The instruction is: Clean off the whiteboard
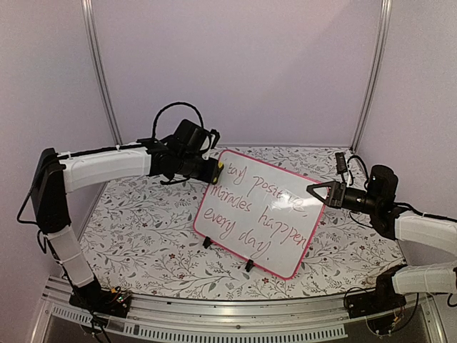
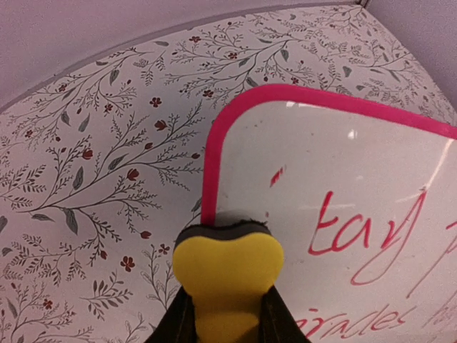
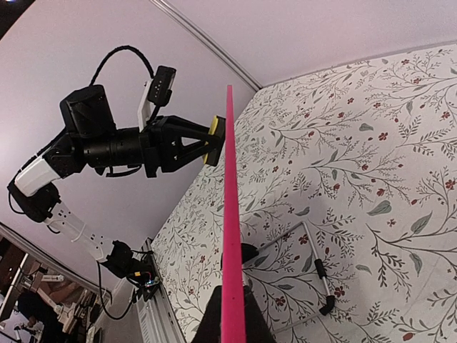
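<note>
Finding the whiteboard [image 1: 260, 214] at the centre of the overhead frame, propped on two small black clip feet [image 1: 207, 243] over the worktop [image 1: 143, 229], leaning back and turned so one corner points toward the bottom edge. Placed between the two hands, touched by both.

Gripped at its right edge by the right hand [image 1: 312, 189], closed tight on the thin frame. Seen edge-on in the right wrist view as a narrow pink strip [image 3: 230, 236] rising from the dark fingers [image 3: 209, 325] at bottom centre.

Met near its upper-left corner by the left hand [image 1: 211, 174], clamped on a yellow eraser [image 1: 217, 174]. Shows, in the left wrist view at bottom centre, that eraser [image 2: 227, 275] with its dark pad against the board [image 2: 371, 164], just inside the left frame bar and below the rounded corner.

Glossy white on the board face, with pale reflections; pink-red on the frame, thin, with rounded corners. Carries red cursive handwriting [image 1: 260, 207] in three slanted lines, loose and thin. Shows a short red streak beside the letters "tay" in the left wrist view.

Smooth and matte yellow on the eraser body, lobed at the top, backed with a dark, felt-like layer. Printed across the worktop with grey leafy branches and small red flowers, flat and dull.
</note>
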### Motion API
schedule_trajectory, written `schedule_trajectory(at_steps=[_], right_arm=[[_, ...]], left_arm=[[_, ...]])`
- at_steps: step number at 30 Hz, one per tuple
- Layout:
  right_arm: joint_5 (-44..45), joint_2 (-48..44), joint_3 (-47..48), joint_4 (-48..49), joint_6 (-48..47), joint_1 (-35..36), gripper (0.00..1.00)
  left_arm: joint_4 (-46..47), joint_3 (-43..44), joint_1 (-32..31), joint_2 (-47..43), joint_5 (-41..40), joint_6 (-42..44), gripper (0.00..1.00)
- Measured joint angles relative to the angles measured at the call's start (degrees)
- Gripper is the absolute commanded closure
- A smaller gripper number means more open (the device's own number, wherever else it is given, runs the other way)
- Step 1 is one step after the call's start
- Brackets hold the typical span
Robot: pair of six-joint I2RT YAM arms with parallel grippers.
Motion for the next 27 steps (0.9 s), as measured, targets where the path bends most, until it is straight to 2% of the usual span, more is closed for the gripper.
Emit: schedule_trajectory(at_steps=[7, 13, 27], right_arm=[[0.2, 0.0, 0.0, -0.02, -0.02, 0.0, 1.0], [0.2, 0.04, 0.0, -0.02, -0.09, 0.0, 1.0], [0.48, 0.59, 0.33, -0.13, 0.68, 0.02, 1.0]], left_arm=[[-0.37, 6.38, 0.0, 3.17, -0.26, 0.98, 1.0], [-0.35, 6.73, 0.0, 3.34, -0.26, 1.25, 1.0], [0.87, -7.65, -0.07, -2.34, 0.02, -2.01, 1.0]])
